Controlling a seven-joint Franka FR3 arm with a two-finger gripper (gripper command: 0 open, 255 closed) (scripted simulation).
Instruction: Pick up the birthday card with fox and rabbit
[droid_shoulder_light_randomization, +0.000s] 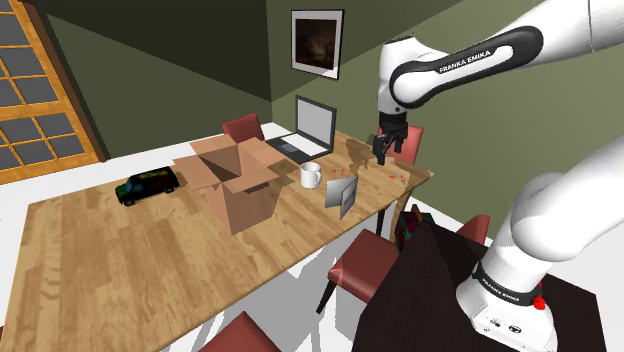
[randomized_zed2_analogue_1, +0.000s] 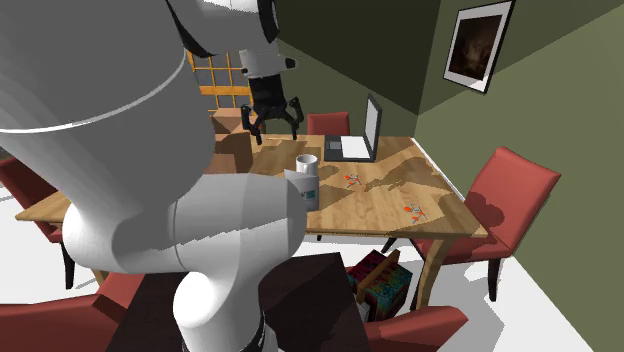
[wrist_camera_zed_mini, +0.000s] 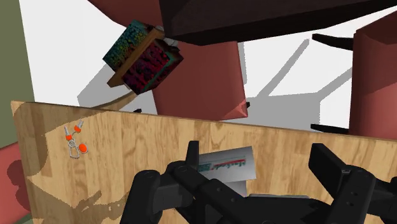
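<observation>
Grey-white and folded, the birthday card (droid_shoulder_light_randomization: 341, 193) stands upright on the wooden table (droid_shoulder_light_randomization: 150, 250), just beside a white mug (droid_shoulder_light_randomization: 310, 175) and near the edge by the red chairs. An open cardboard box (droid_shoulder_light_randomization: 240, 185) sits further along, with a black toy car (droid_shoulder_light_randomization: 150, 186) beyond it and a laptop (droid_shoulder_light_randomization: 305, 130) behind. The black gripper (droid_shoulder_light_randomization: 385, 150) hovers above the table, apart from the card, its fingers spread wide and holding nothing.

Shoulder view: brand "FRANKA EMIKA", white letters, on dark band of upper arm link (droid_shoulder_light_randomization: 470, 55); same brand on dark band of lower arm link (droid_shoulder_light_randomization: 503, 286). Wrist view: print on card (wrist_camera_zed_mini: 229, 163) illegible.
</observation>
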